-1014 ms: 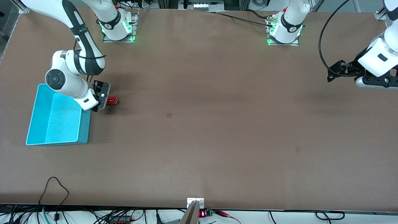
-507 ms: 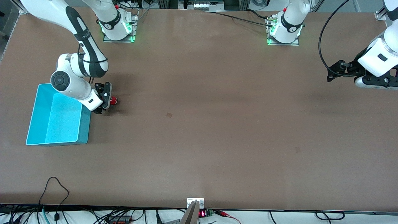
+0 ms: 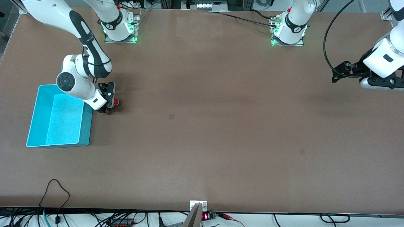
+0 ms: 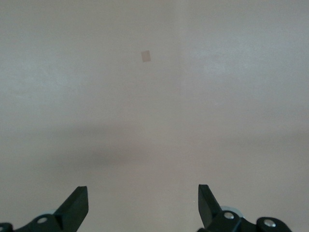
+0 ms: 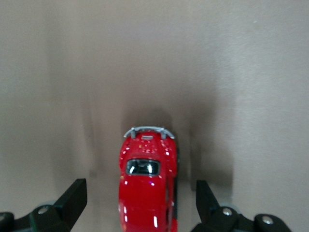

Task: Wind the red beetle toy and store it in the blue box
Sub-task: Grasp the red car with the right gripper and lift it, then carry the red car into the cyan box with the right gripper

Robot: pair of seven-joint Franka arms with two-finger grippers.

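**Right gripper low over the beetle, jaws wide**

The right gripper (image 5: pixel 140 198) sits low over the red beetle toy (image 5: pixel 147 186), its two fingers (image 5: pixel 72 198) spread wide apart with the little car between them, neither finger touching its sides. The car rests on the brown table (image 3: pixel 202 132), just beside the blue box (image 3: pixel 38 126) at the right arm's end. The left gripper (image 4: pixel 143 205) waits in the air over bare table at its own end, jaws likewise spread with nothing between them.
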